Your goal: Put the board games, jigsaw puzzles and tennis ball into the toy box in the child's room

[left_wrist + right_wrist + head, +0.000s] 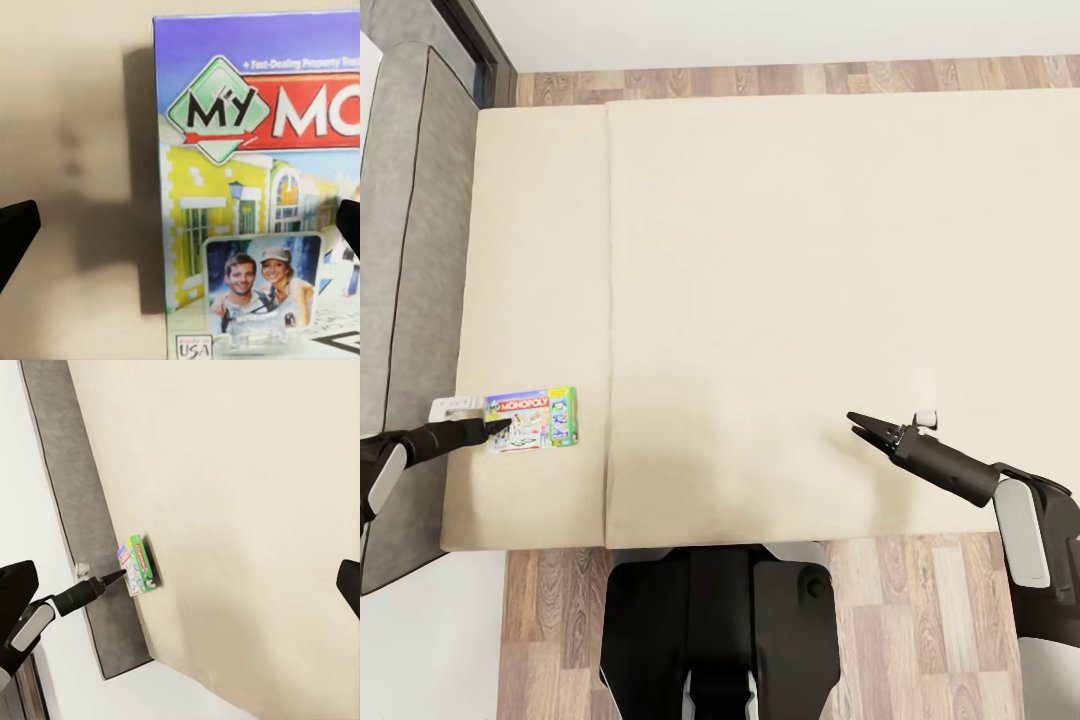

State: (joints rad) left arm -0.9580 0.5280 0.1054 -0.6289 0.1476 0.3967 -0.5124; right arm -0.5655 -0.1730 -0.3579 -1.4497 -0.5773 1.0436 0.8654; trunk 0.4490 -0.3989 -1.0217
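Monopoly board game (532, 419) lies flat on the bed (780, 300), on the narrow cream section by the grey side frame (405, 300), near the bed's front edge. Left end effector (498, 427) tip sits at the box's near short edge, touching or just shy, can't tell. In the left wrist view the fingers (15, 232) are spread wide, one over bare mattress, the other over the lid print. Right end effector (865, 428) hovers over the bed, well apart from the box, fingers spread, holding nothing.

Step in hand, my read: grasp the box. It lies flat, so straddle one edge, go low, pinch lid against underside, squeeze squarely or it slides on the mattress.
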